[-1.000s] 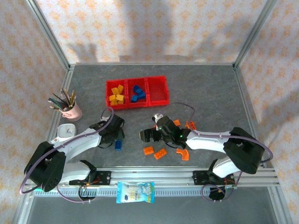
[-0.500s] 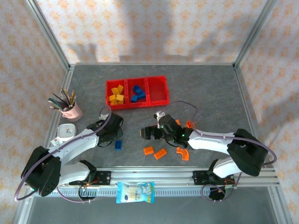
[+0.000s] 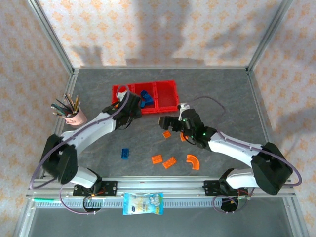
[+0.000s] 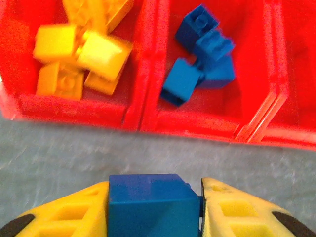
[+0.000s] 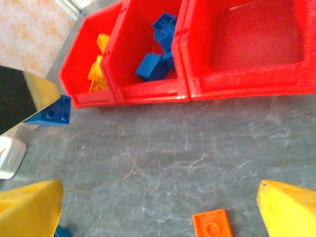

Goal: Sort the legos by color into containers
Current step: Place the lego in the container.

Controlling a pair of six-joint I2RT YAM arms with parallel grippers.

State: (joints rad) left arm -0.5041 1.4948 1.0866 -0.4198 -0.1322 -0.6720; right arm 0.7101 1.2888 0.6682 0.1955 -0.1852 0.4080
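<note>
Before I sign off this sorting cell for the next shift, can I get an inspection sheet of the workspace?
Surface: grey table.
Job's things: red containers hold yellow legos in one end bin, blue legos in the middle; other end bin empty. On the table: blue brick and orange legos.
Clutter: pink pen cup; snack packet on the front rail.
Grippers: left gripper shut on a blue lego before the containers; right gripper open.
Cables: purple cables loop along both arms.
Surroundings: patterned walls, metal frame.
</note>
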